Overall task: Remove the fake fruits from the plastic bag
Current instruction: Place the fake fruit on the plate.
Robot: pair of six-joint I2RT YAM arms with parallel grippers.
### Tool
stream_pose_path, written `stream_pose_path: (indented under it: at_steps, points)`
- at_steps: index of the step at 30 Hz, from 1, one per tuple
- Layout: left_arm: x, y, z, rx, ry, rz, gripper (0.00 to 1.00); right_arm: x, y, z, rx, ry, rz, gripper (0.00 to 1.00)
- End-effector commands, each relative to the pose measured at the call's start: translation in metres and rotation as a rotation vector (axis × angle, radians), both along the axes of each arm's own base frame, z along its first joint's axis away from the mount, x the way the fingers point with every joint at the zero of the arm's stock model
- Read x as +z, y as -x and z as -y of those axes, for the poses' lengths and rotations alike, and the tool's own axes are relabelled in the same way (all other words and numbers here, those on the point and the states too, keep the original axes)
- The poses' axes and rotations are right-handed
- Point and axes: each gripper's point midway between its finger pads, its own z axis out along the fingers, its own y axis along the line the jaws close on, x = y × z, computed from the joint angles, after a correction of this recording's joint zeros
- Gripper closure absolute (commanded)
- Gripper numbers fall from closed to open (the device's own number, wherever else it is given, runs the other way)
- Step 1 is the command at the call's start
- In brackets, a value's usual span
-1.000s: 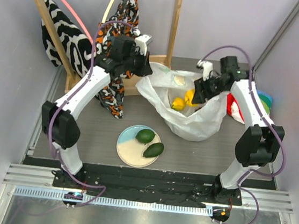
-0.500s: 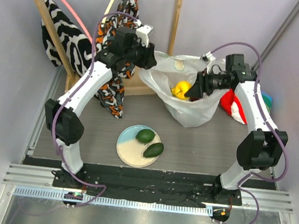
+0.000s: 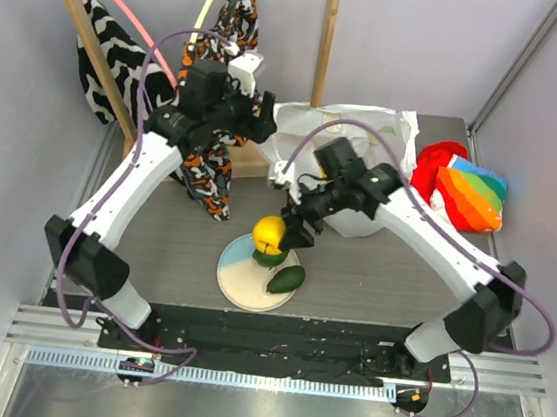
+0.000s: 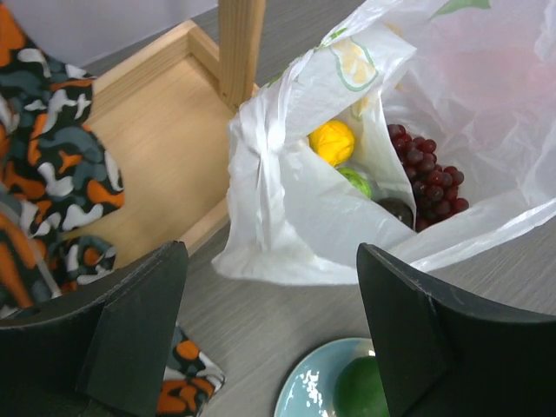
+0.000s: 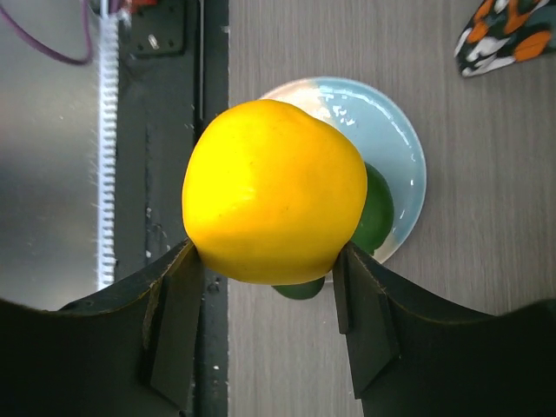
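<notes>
My right gripper (image 3: pixel 291 232) is shut on a yellow lemon (image 3: pixel 269 232) and holds it high above the blue-and-cream plate (image 3: pixel 240 283). The right wrist view has the lemon (image 5: pixel 274 191) squeezed between both fingers over the plate (image 5: pixel 395 139). Two dark green avocado-like fruits (image 3: pixel 287 279) lie on the plate, one partly under the lemon. The white plastic bag (image 3: pixel 351 146) sits at the back. Inside it are another lemon (image 4: pixel 333 142), a light green lime (image 4: pixel 356 182) and purple grapes (image 4: pixel 427 174). My left gripper (image 4: pixel 274 326) hangs open just left of the bag's mouth, holding nothing.
A wooden clothes rack (image 3: pixel 326 43) stands at the back left with patterned cloths (image 3: pixel 207 175) hanging on it. Its base tray (image 4: pixel 148 139) lies beside the bag. A red and rainbow-striped cloth (image 3: pixel 467 190) lies at the back right.
My right arm lifted the lemon out of the bag and swung it forward over the plate. My left gripper opened and let go of the bag's rim, and the bag settled back.
</notes>
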Motion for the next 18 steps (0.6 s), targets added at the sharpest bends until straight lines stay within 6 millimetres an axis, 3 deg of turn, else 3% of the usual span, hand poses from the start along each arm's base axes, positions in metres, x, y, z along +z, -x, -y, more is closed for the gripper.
stream_pose_path:
  at_steps: [1,3,6,9,12,13,18]
  points:
    - [0.053,0.014,-0.047,0.137,0.009,0.138,0.15,-0.054,-0.011,-0.024,0.091,0.154,0.086,0.62]
    - [0.065,0.019,-0.071,0.176,0.022,0.165,0.15,-0.075,-0.008,-0.043,0.144,0.202,0.098,0.63]
    - [0.073,0.026,-0.1,0.234,0.053,0.172,0.15,-0.088,-0.019,-0.074,0.177,0.227,0.144,0.63]
    - [0.075,0.037,-0.113,0.248,0.087,0.173,0.15,-0.101,-0.028,-0.092,0.203,0.256,0.185,0.63]
    - [0.07,0.046,-0.115,0.231,0.107,0.16,0.15,-0.108,-0.036,-0.101,0.209,0.283,0.216,0.62]
    - [0.073,0.051,-0.115,0.224,0.118,0.166,0.15,-0.118,-0.035,-0.102,0.219,0.307,0.209,0.62]
    - [0.068,0.057,-0.116,0.217,0.144,0.15,0.16,-0.144,-0.038,-0.097,0.226,0.386,0.223,0.59]
